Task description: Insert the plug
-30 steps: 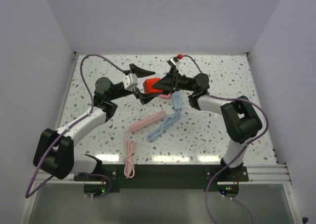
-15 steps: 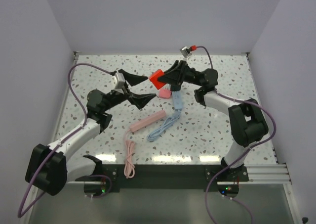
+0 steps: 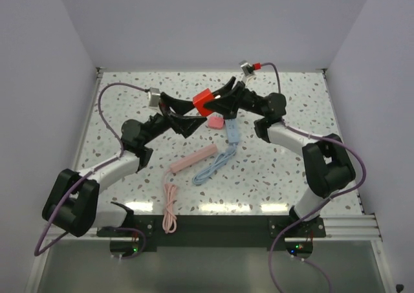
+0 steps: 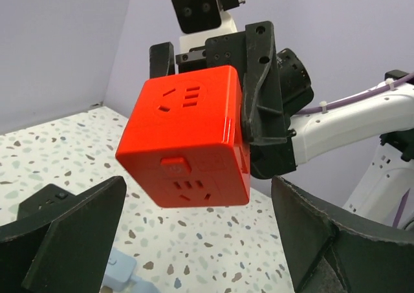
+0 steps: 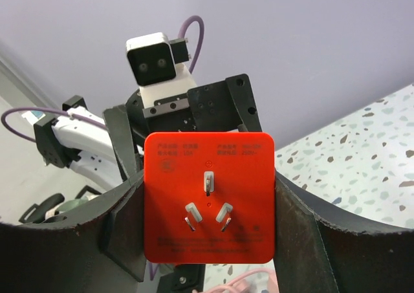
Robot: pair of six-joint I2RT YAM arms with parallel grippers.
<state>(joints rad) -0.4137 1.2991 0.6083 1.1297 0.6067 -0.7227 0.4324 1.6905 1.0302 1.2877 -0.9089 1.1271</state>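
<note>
1. Over the far-centre of the table [image 3: 291, 170], both arms meet in mid-air. Nothing of the task's thing touches the surface.
2. Right gripper [image 3: 215, 103]: clenched on 2 opposite side faces of the red cube plug [image 3: 203, 101], which is raised well above the table.
3. Left gripper [image 4: 200, 241]: released, jaws gaping, with the cube just ahead of them and no contact visible.
4. Pink strip [image 3: 197, 157] and blue strip [image 3: 232, 132] lie flat nearer the bases, below and apart from the cube. Can't tell which is the target.
5. Cube handling, judged: rigid plastic, prob. light. Glossy faces may slip, so take it by 2 flat opposite sides and keep the pin face free.
6. Pins [image 5: 207, 206]: 3, facing right into the right wrist, approx. level. Socket faces look left and up. A cube has no long axis, and the pin line runs left-right.
</note>
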